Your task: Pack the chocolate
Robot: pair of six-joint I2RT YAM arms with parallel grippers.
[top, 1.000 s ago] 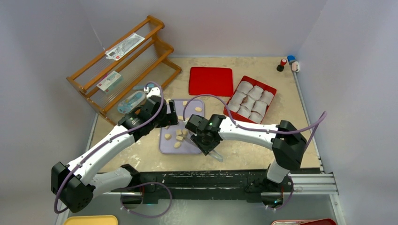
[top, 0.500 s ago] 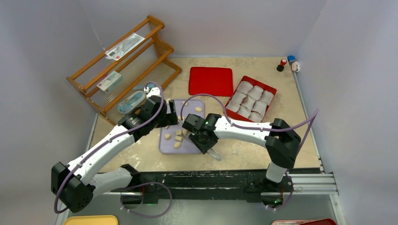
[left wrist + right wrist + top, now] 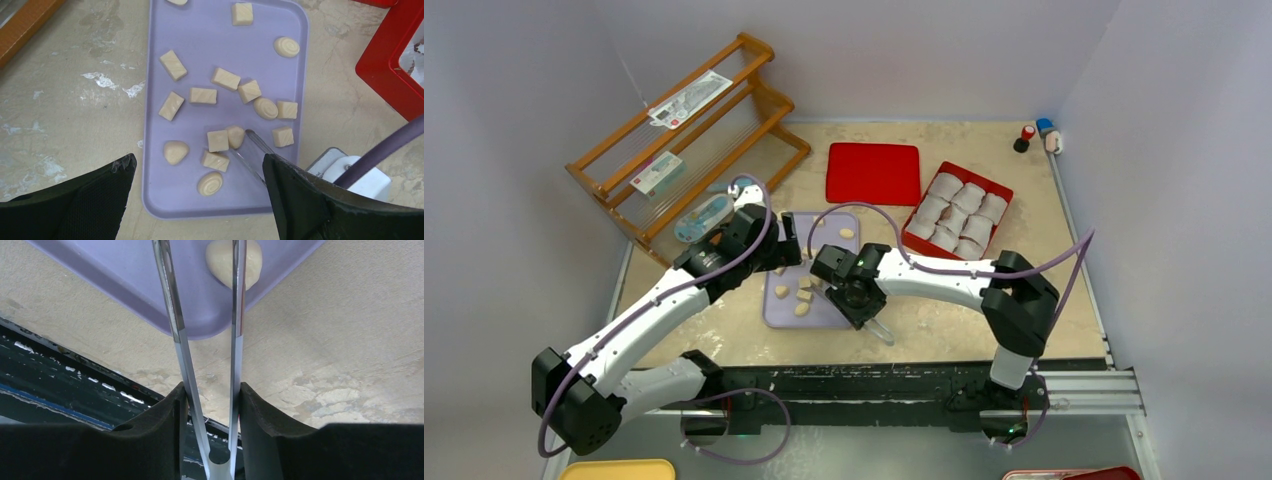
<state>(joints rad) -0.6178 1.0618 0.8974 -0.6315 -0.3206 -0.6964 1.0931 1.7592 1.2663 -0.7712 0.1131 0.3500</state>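
Observation:
Several pale tan chocolate pieces (image 3: 202, 95) lie scattered on a lilac tray (image 3: 200, 30). My left gripper (image 3: 198, 160) hovers open above the tray's left side, nothing between its fingers. My right gripper (image 3: 212, 390) is shut on metal tongs (image 3: 172, 315), whose two arms stand apart and reach over the tray's corner (image 3: 125, 270). A rounded chocolate piece (image 3: 220, 260) lies by the right tong arm. In the left wrist view the tongs' tips (image 3: 250, 139) rest beside a rounded piece (image 3: 235, 136) mid-tray. From above, the right gripper (image 3: 854, 295) sits at the tray's (image 3: 784, 312) right edge.
A red box (image 3: 1002, 190) lined with white paper cups (image 3: 954, 215) stands right of the tray, and a flat red lid (image 3: 874, 173) lies behind it. A wooden rack (image 3: 684, 140) fills the back left. Small bottles (image 3: 1036, 135) stand at the far right corner.
My right arm has shifted a little left at the elbow, but the tongs have hardly moved. The left arm has hardly moved.

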